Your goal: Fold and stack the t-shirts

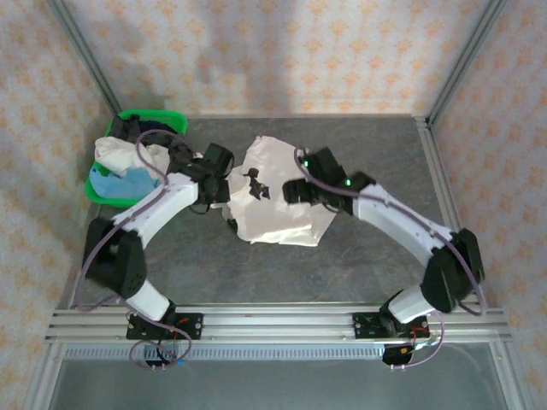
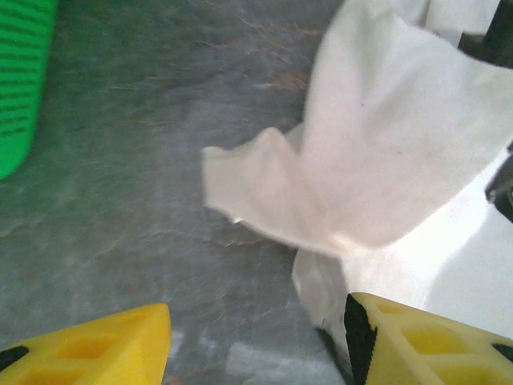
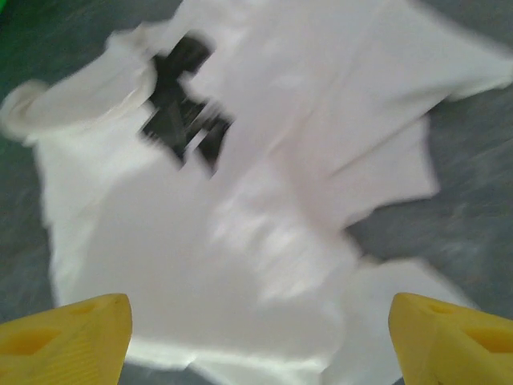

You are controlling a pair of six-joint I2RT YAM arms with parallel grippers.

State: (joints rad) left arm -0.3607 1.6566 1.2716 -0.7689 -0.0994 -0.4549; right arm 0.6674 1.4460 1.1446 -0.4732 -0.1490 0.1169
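A shiny white t-shirt (image 1: 278,205) with a small black chest print (image 1: 255,188) lies crumpled in the middle of the grey table. My left gripper (image 1: 219,186) hangs at the shirt's left edge, and my right gripper (image 1: 299,190) at its right side. In the left wrist view the left gripper (image 2: 256,349) is open, with a folded flap of the white shirt (image 2: 385,160) just beside the right finger (image 2: 417,341). From the right wrist, the right gripper (image 3: 260,341) stands wide open above the shirt (image 3: 240,241), the black print (image 3: 180,116) ahead of it.
A green plastic basket (image 1: 154,114) at the back left holds a white shirt (image 1: 115,154) and a light blue one (image 1: 120,184); its wall (image 2: 20,72) shows in the left wrist view. Metal frame posts edge the table.
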